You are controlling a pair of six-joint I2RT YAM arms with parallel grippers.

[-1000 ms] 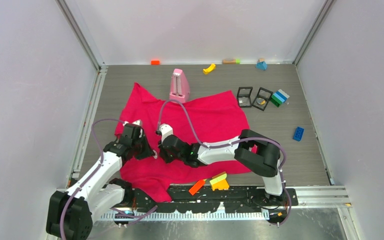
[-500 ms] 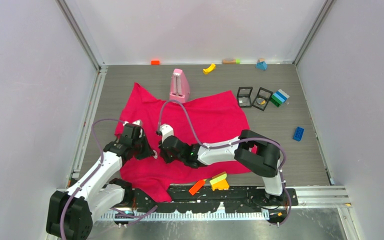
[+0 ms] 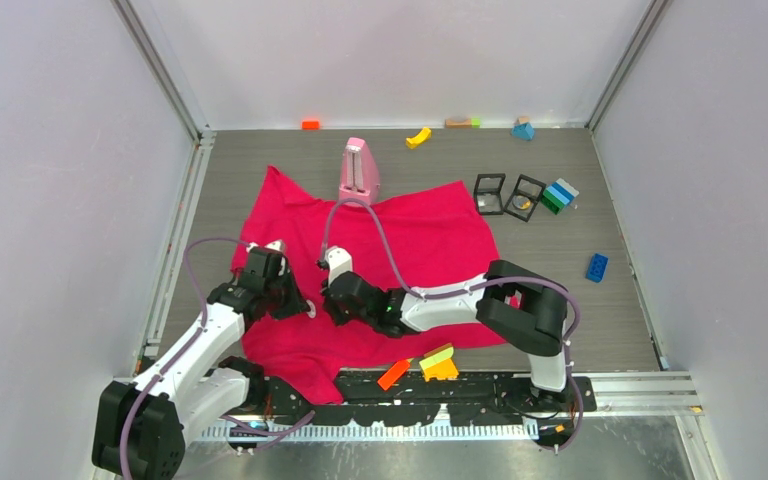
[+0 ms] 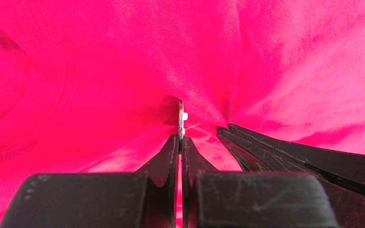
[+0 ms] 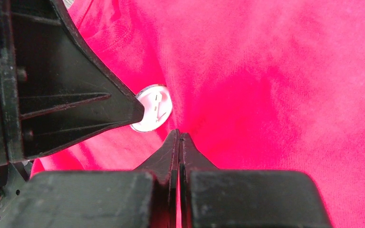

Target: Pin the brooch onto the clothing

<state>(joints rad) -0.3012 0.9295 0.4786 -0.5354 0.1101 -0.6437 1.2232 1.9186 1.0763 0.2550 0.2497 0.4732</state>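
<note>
Slippage is the chief risk. Over the near-left part of the shirt (image 3: 430, 235), the left gripper (image 4: 180, 137) has its fingers clamped on the bare rim of the brooch (image 4: 180, 114), which stands edge-on against the cloth; so thin a hold could let the disc twist or drop. Just right of it on the shirt, the right gripper (image 5: 179, 135) has its fingers pressed together at puckered cloth; whether they nip a fold I cannot tell. Slack cloth could let the pin skate or catch both layers. At the shirt's far edge stands a pink object (image 3: 359, 170), no likely hazard.

Brooch (image 5: 152, 114) against clothing (image 3: 430, 240), between left end effector (image 4: 180, 138) and right end effector (image 5: 179, 135)
</note>
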